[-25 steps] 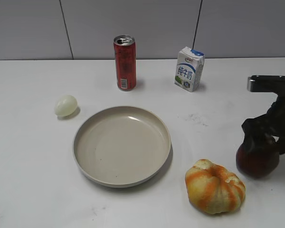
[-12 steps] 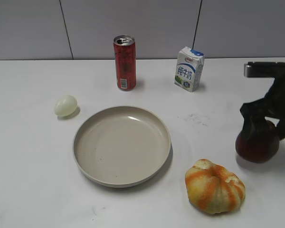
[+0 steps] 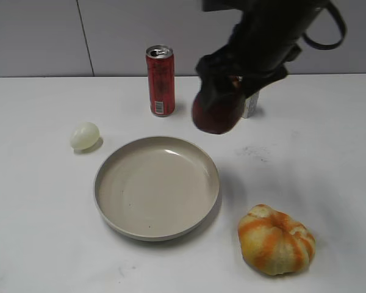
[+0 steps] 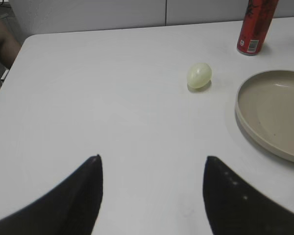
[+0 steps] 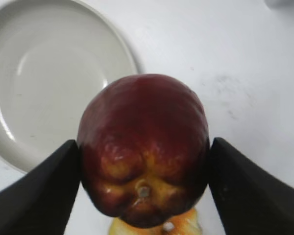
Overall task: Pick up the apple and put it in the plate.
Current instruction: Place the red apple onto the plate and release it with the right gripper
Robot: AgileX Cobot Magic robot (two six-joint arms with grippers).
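The pick-up half of the task looks done: the right gripper [image 3: 222, 91] has the apple [image 3: 216, 113] pinched between its two fingers and carries it in the air, clear of the table [image 3: 329, 152]. In the right wrist view the dark fingers press against both sides of the fruit [image 5: 143, 149], its lighter lobed end facing the camera.

What is left is the placing. The plate [image 3: 157, 187] is empty, and the apple hangs above and just beyond the plate's far right rim, not yet over its middle. The right wrist view agrees: the plate [image 5: 49, 83] lies to one side of the fruit rather than directly below it. So the arm probably needs to travel further toward the plate's centre, lower, and let go.

The left gripper [image 4: 152, 193] hovers over bare table on the plate's left side, its fingers spread wide and holding nothing. The egg-shaped object [image 3: 84, 135] sits just left of the plate, the can [image 3: 160, 80] behind the plate, and the pumpkin-like fruit [image 3: 276, 240] to the plate's near right.
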